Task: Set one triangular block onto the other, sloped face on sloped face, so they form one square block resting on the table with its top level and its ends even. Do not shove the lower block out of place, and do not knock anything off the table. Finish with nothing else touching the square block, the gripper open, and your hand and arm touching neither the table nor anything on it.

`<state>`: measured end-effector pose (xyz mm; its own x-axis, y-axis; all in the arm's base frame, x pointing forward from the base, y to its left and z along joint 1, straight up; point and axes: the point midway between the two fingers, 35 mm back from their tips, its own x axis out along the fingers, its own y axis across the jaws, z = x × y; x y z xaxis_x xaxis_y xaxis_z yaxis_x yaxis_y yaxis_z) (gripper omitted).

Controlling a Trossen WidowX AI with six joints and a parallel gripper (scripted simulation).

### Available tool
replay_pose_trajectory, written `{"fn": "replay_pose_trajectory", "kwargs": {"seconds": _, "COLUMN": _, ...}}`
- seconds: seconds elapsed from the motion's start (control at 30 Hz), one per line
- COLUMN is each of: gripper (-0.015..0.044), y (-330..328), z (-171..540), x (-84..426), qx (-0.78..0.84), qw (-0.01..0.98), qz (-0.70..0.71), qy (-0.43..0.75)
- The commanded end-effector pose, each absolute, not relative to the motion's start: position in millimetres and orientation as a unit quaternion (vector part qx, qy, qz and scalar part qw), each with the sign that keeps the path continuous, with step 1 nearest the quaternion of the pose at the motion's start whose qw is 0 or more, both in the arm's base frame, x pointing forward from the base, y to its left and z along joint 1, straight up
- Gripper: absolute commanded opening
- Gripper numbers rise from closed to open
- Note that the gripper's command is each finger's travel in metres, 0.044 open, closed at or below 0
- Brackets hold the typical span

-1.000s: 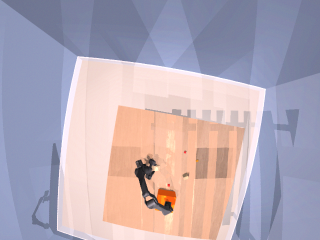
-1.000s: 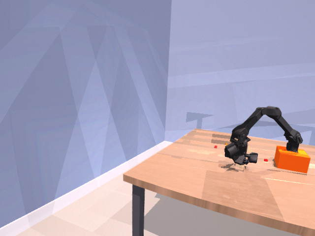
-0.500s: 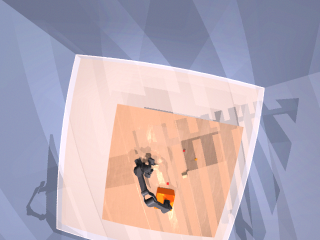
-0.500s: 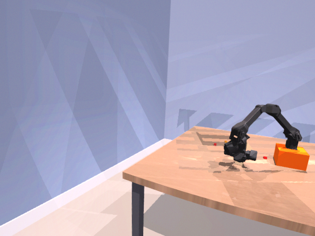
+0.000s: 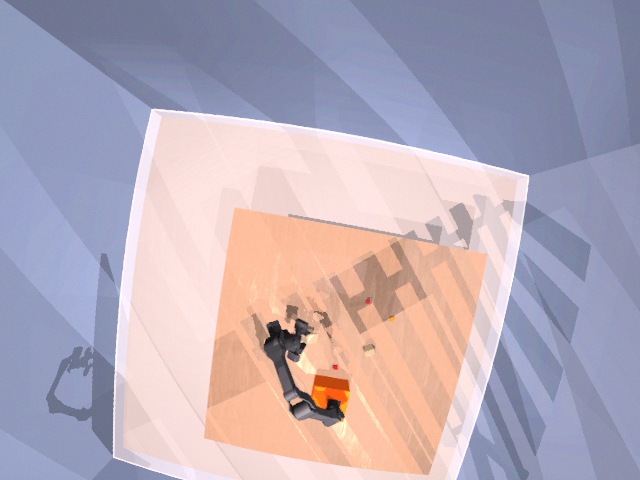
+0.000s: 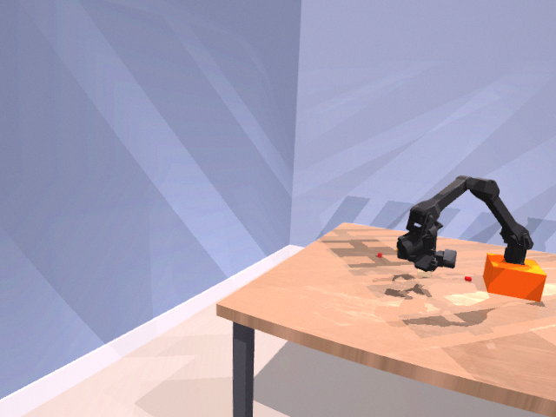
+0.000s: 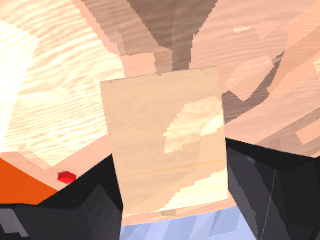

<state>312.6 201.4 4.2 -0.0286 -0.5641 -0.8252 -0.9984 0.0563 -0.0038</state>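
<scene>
Half open in the top view, gripping a pale block (image 5: 311, 338) (image 6: 424, 273) (image 7: 167, 140) between the fingers of the gripper (image 5: 304, 338) (image 6: 426, 267) (image 7: 167, 151); then, rightward, past the orange base (image 5: 331, 382) (image 6: 516, 285) (image 7: 17, 185), near a red bit (image 5: 334, 366) (image 6: 467, 278) (image 7: 66, 177), to another red bit (image 5: 368, 301) (image 6: 379, 254), the second pale block (image 5: 368, 349) (image 7: 168, 213), well apart, and a yellow bit (image 5: 391, 318) (image 6: 396, 249).

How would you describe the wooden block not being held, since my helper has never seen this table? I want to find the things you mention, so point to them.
Find the orange box (image 5: 331, 382) under the arm on the wooden table. In the top view, the pale block (image 5: 368, 350) lies up and right of it. It is bigger than the red bits (image 5: 334, 367) (image 5: 368, 301), and outside the gripper (image 5: 300, 341).
</scene>
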Motion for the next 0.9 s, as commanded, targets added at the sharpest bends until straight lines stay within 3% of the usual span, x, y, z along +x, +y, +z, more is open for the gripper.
{"fn": "replay_pose_trajectory", "kwargs": {"seconds": 0.0, "gripper": 0.0000, "y": 202, "z": 32, "x": 313, "qx": -0.608, "qw": 0.348, "qz": 0.319, "qy": 0.638}}
{"fn": "replay_pose_trajectory", "kwargs": {"seconds": 0.67, "gripper": 0.0000, "y": 200, "z": 45, "x": 311, "qx": -0.607, "qw": 0.346, "qz": 0.318, "qy": 0.641}}
{"fn": "replay_pose_trajectory", "kwargs": {"seconds": 0.87, "gripper": 0.0000, "y": 197, "z": 44, "x": 311, "qx": -0.562, "qw": 0.414, "qz": 0.303, "qy": 0.648}}
